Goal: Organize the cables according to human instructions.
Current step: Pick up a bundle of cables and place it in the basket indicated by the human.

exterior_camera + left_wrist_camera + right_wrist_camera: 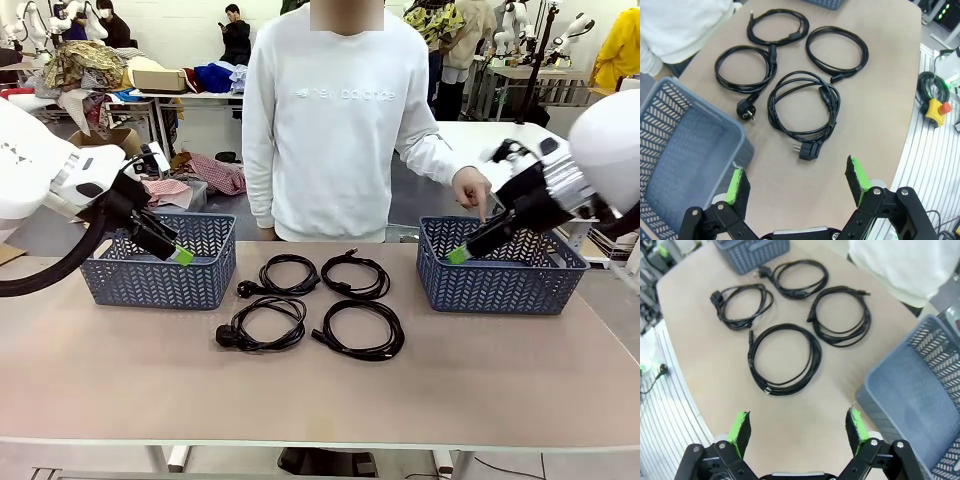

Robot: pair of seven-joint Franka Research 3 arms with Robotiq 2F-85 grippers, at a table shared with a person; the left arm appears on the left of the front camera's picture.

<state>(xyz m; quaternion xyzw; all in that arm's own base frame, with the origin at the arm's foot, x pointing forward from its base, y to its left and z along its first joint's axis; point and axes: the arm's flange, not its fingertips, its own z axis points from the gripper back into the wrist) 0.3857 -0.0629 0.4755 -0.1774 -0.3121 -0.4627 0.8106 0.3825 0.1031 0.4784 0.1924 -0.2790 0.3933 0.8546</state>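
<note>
Several black cables lie coiled mid-table between two blue-grey baskets. At the back are a plugged coil (262,270) and a thinner one (380,280). In front are a coil with a chunky plug (228,337) and a plain coil (398,335). My left gripper (181,256) hangs open over the table beside the left basket (110,285). Its wrist view has the plugged coil (807,149) closest, ahead of its open gripper (796,172). My right gripper (457,255) is open over the table beside the right basket (500,290). Ahead of its open gripper (798,414) lies the plain coil (752,360). The person's hand (472,188) points a finger down at the right basket.
The person stands at the far edge, between the baskets. The left basket's corner (742,135) is close under my left fingers, and the right basket's rim (865,385) is beside my right fingers. A stop-button box (935,107) sits off the table's edge. Bare tabletop stretches in front of the coils.
</note>
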